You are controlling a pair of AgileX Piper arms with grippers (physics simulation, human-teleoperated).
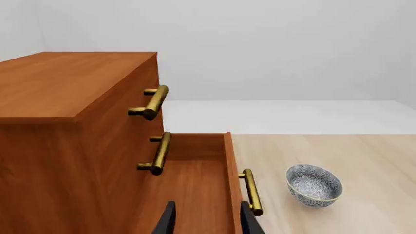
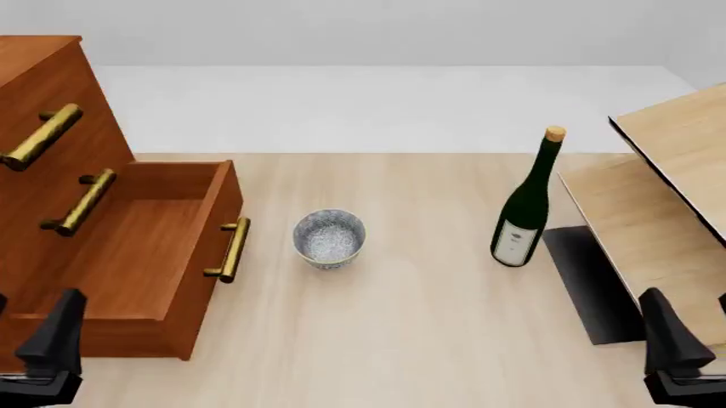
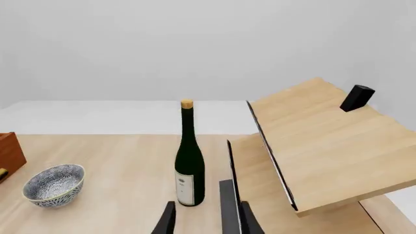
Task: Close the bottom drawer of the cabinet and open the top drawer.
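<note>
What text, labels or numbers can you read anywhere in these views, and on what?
Wine bottle: a white label low on its body carries small dark marks, too small and blurred to read in the front and right wrist views.
Bowl: a blue-and-white pattern only, no text.
Cabinet: no lettering or signs visible.

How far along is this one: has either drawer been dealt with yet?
Nothing looks done. The bottom drawer stands pulled out of the cabinet, and the top drawer sits flush, shut. Nothing is in hand: the left gripper and right gripper hang low near the table's front, holding nothing. Both steps remain: push the bottom drawer in, then pull the top one out.
</note>
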